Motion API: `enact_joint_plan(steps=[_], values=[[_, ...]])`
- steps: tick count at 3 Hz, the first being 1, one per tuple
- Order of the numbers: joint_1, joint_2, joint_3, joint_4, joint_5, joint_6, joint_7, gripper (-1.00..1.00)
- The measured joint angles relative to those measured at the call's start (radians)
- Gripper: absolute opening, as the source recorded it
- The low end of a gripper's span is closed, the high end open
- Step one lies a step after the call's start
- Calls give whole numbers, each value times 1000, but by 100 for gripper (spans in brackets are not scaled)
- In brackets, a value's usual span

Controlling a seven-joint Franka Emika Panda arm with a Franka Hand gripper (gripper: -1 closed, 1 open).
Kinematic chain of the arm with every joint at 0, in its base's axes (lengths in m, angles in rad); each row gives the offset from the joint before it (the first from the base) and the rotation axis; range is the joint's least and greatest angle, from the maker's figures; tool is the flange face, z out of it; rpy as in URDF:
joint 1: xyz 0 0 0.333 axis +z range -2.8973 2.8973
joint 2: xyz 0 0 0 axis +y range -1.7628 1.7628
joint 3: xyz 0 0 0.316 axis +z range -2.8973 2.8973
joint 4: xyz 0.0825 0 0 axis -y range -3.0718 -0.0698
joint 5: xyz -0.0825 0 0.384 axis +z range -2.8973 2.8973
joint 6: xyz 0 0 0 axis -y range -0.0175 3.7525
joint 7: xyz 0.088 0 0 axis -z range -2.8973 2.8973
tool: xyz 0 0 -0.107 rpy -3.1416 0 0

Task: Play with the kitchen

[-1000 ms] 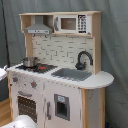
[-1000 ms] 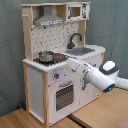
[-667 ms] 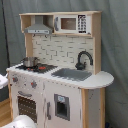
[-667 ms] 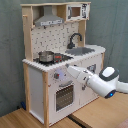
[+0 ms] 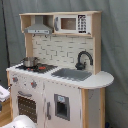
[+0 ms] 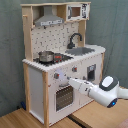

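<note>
The kitchen [image 5: 65,95] [image 6: 37,85] is a white and light-wood toy unit, seen in both exterior views. A small metal pot [image 5: 30,61] [image 6: 46,56] stands on its stove. The black faucet [image 5: 84,59] [image 6: 75,40] arches over the grey sink [image 5: 72,74] [image 6: 82,50]. In the second exterior view my white arm [image 6: 107,90] reaches in from the right. My gripper [image 6: 67,80] is out in front of the kitchen, still well short of the knobs above the oven door [image 6: 64,96]. A white piece of the arm [image 5: 20,122] shows at the bottom edge of the first exterior view.
A range hood [image 5: 37,27] [image 6: 49,20] and a microwave [image 5: 70,23] [image 6: 79,11] sit at the top of the unit. It stands on a wooden surface [image 6: 20,117], with a grey-green curtain [image 6: 115,30] behind.
The arm has dropped lower and swung in, so its tip now is in the air, some way in front of the oven and knobs. The pot and the kitchen have not moved.
</note>
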Motion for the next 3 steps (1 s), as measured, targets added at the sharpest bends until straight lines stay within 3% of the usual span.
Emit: enact_joint_plan(steps=[1, 2, 3], values=[[-12, 0, 15, -15, -1, 40, -96, 100], [-70, 0, 2, -20, -1, 109, -153, 100], [-103, 0, -38, -19, -1, 160, -240, 100]])
